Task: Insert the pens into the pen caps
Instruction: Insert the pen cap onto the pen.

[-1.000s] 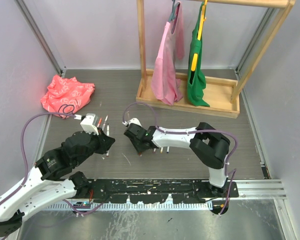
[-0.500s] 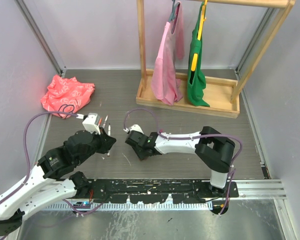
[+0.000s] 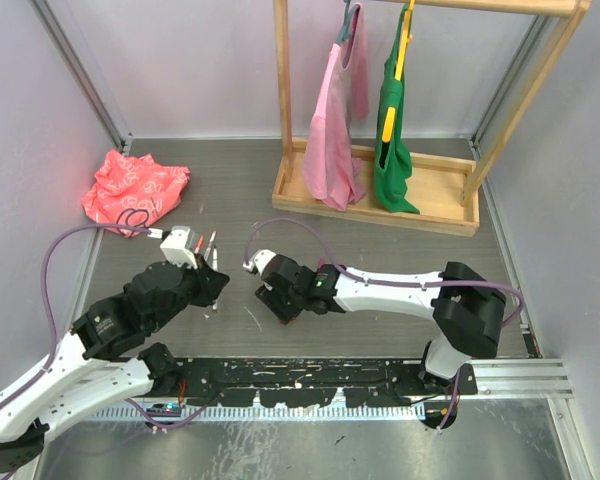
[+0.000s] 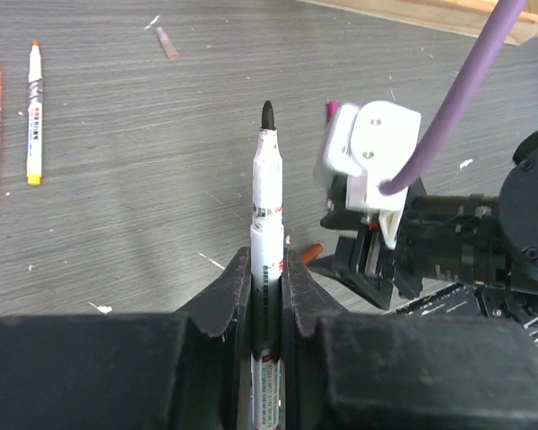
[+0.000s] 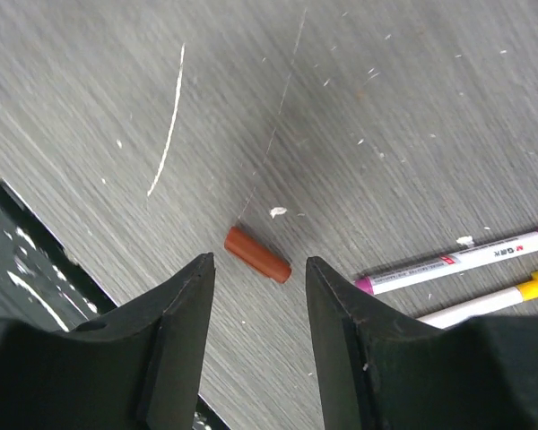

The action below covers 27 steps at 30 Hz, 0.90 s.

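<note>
held pen [image 4: 265, 202] base hidden in left gripper [image 4: 267, 262], pink pen [image 5: 457, 260], yellow pen [image 5: 495, 300] cut off at edge

The right gripper [image 5: 256, 269] pointed down at the grey table [image 5: 412, 107], its two dark fingers [image 5: 175, 340] spread apart. A small reddish-brown cap [image 5: 257, 254] lay flat on the table in the gap by the fingertips, slanted, and touched neither finger. Off to the right lay a white pen with pink ends [image 5: 457, 261], and just beside it, nearer the frame's lower edge, a white pen with a yellow end [image 5: 484, 303], roughly parallel. A long white scratch [image 5: 166, 125] marked the table on the left, and a black strip [image 5: 18, 260] ran along the lower left corner.
</note>
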{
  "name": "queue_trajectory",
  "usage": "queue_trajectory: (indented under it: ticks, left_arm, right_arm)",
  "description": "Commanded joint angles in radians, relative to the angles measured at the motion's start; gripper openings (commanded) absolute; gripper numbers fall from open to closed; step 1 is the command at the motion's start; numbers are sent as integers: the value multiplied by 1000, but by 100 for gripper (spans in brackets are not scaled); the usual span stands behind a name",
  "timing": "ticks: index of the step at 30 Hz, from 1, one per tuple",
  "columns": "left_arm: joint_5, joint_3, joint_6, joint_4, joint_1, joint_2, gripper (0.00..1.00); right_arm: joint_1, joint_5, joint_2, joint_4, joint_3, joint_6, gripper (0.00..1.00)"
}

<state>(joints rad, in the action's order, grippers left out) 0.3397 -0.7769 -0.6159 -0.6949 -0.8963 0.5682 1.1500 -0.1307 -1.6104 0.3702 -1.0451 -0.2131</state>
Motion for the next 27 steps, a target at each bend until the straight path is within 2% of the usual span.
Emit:
queue_trajectory:
  ticks: [1, 10, 24, 27]
  left_arm:
    - [74, -54, -7, 0, 3, -30, 0]
    - [198, -69, -34, -89, 3, -149, 0]
    - [212, -86, -28, -100, 3, -138, 0]
    - [208, -85, -28, -94, 3, -134, 0]
  right_arm:
    - [2, 90, -9, -44, 6, 212, 52]
    - [2, 128, -148, 42, -104, 392, 50]
    - [2, 129, -257, 124, -169, 425, 38]
    - [2, 131, -252, 131, -160, 412, 39]
